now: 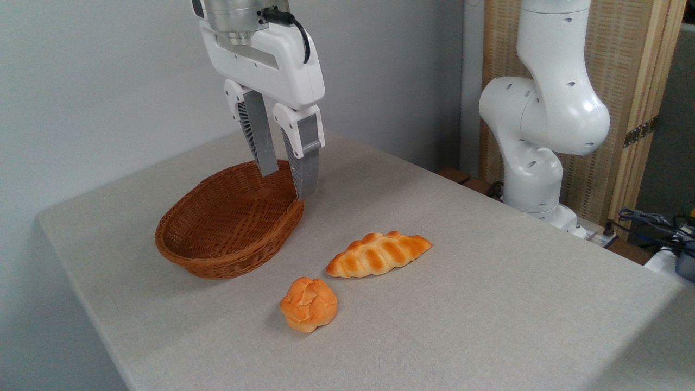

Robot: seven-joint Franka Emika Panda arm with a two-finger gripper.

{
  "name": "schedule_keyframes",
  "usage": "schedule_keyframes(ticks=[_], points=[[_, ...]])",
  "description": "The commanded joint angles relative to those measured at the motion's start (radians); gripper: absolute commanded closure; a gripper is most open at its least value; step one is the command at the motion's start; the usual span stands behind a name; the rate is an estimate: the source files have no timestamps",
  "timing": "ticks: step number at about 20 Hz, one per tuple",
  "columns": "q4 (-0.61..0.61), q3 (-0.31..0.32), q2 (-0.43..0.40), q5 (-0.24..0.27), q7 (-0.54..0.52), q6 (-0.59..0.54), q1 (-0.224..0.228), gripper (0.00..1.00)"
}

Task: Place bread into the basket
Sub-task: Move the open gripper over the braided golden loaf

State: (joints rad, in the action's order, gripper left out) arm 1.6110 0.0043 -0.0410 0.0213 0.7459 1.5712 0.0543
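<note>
The bread (379, 253) lies on the desk (488, 304) at centre frame, just right of the basket (228, 228). It looks light, soft and easily crushed, so a gentle pinch across its middle suits. The gripper (288, 182) hangs empty, fingers wide apart, upper left.

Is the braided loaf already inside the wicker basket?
No. The braided loaf lies on the table to the right of the empty basket, beside the round bun.
</note>
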Motion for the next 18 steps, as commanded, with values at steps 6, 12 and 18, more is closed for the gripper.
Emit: schedule_keyframes(ticks=[6,12,18], points=[[0.021,-0.001,-0.005,0.005,0.000,0.013,-0.005,0.00],[0.156,-0.001,-0.083,0.005,0.026,0.038,0.008,0.00],[0.565,0.003,-0.267,-0.029,0.156,0.203,0.101,0.00]])
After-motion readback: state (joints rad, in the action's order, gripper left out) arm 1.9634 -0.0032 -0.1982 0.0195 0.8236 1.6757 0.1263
